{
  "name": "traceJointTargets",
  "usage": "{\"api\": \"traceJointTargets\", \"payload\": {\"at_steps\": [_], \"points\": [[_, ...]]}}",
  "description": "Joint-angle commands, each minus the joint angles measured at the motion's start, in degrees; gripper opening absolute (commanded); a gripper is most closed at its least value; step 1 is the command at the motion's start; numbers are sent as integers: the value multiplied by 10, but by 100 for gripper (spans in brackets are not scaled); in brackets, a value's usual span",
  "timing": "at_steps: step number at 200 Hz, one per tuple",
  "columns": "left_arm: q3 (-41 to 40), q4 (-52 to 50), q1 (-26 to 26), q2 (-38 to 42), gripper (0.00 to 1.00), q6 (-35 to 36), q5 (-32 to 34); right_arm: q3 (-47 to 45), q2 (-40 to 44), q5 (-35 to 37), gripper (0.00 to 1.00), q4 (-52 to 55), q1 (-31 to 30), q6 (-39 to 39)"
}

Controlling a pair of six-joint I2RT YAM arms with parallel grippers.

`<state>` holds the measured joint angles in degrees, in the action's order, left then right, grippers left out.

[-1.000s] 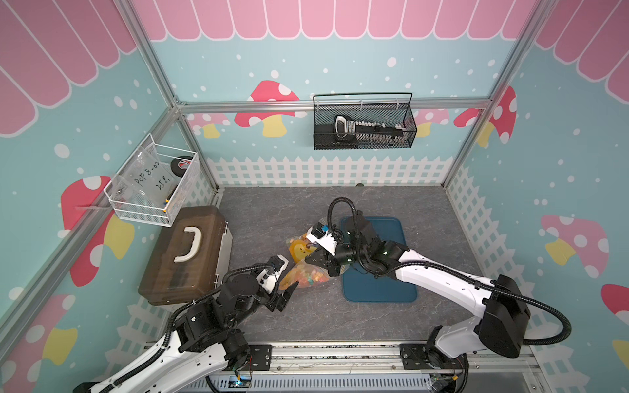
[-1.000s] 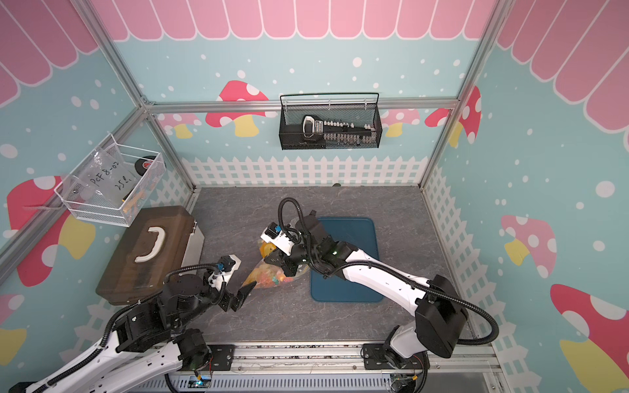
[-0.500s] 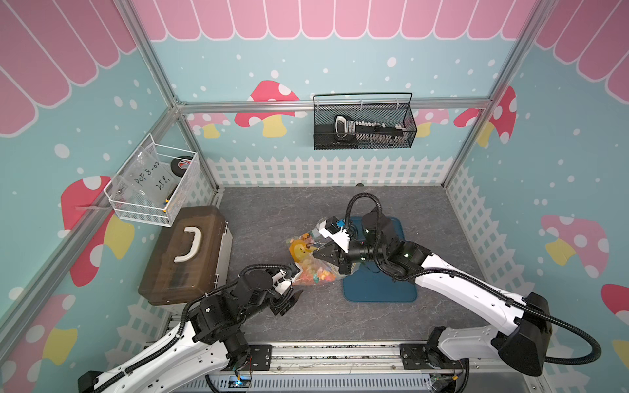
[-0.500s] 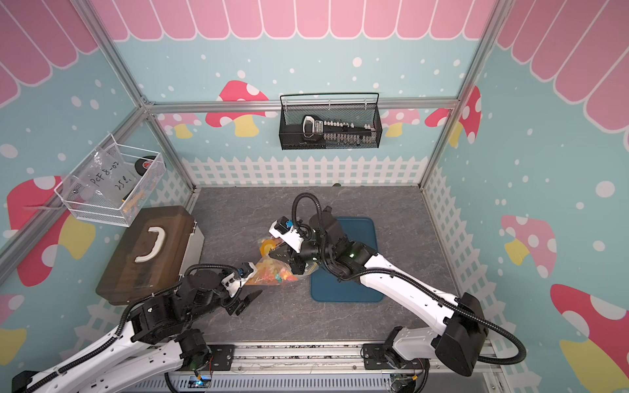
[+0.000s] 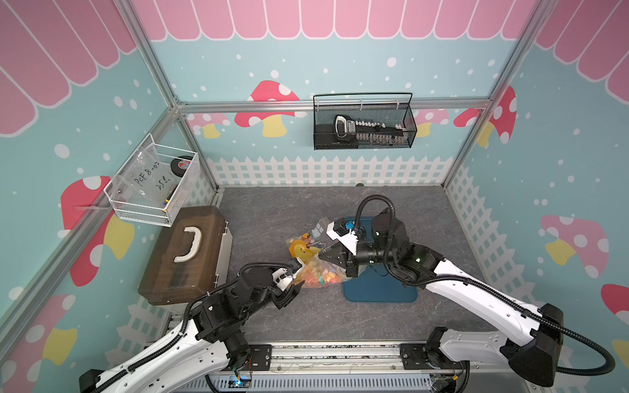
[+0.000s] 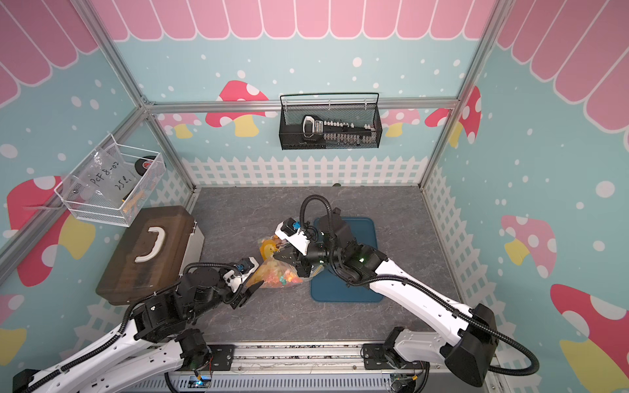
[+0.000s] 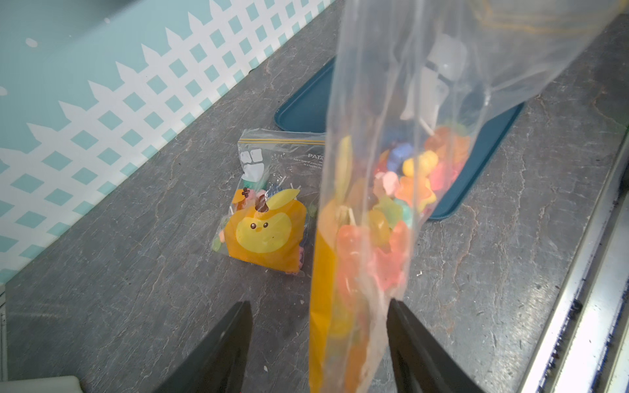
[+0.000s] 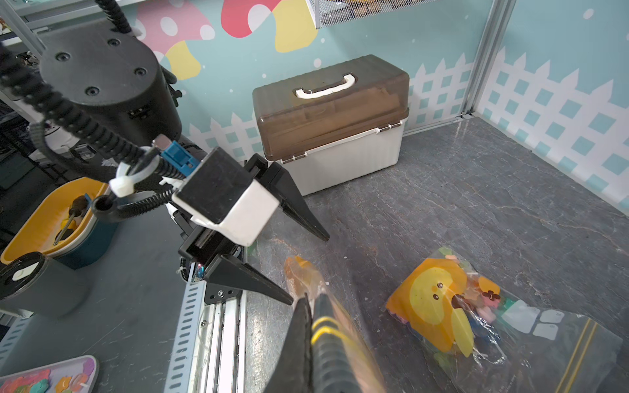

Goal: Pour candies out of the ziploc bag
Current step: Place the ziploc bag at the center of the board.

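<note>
1. Candies point(image 7: 408, 190): a mixed heap of orange, pink, yellow, green and blue pieces, with a few white sticks showing. They sit inside a clear ziploc bag point(image 7: 425, 85), bunched toward the end away from its zip.
2. The bag hangs slanted between the two arms, above the grey table point(image 5: 272, 217). In both top views it overlaps the left edge of a blue tray point(image 5: 377, 292), toward the front.
3. Right gripper point(image 8: 308, 306): its fingers are pressed together on the bag's zip end, where a yellow strip shows between them.
4. Left gripper point(image 7: 320, 303): its jaws stand apart, straddling the bag's lower corner. One finger touches the plastic and the other stands clear of it, so this claw has no hold on the bag.
5. A second bag point(image 7: 269, 224) lies flat on the table just behind the held one, beside the tray's far left corner. It has an orange panel with a yellow chick-like face, and more sweets show through the clear part.
6. A box point(image 5: 190, 251) with a brown lid and white handle stands at the table's left side, well apart from the bags.
7. A white wire basket point(image 5: 153, 190) hangs on the left wall, and a black mesh basket point(image 5: 364, 126) hangs on the back wall.
</note>
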<state>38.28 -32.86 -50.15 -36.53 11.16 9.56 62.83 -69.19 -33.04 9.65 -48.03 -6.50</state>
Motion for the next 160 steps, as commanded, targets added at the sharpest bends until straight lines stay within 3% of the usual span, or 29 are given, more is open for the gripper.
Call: {"api": "traceJointTargets", "payload": {"at_steps": [1,43,96,160], "points": [[6,24,17,-9,55,18,-53,-4,26,-12,0,-32,1,10],[13,20,30,-21,28,9,-143,-12,35,1,0,-33,1,15],[25,3,30,-18,0,0,-147,-16,27,21,0,-35,1,17],[61,-68,30,-21,0,-3,-127,-42,-26,28,0,-115,1,-5]]}}
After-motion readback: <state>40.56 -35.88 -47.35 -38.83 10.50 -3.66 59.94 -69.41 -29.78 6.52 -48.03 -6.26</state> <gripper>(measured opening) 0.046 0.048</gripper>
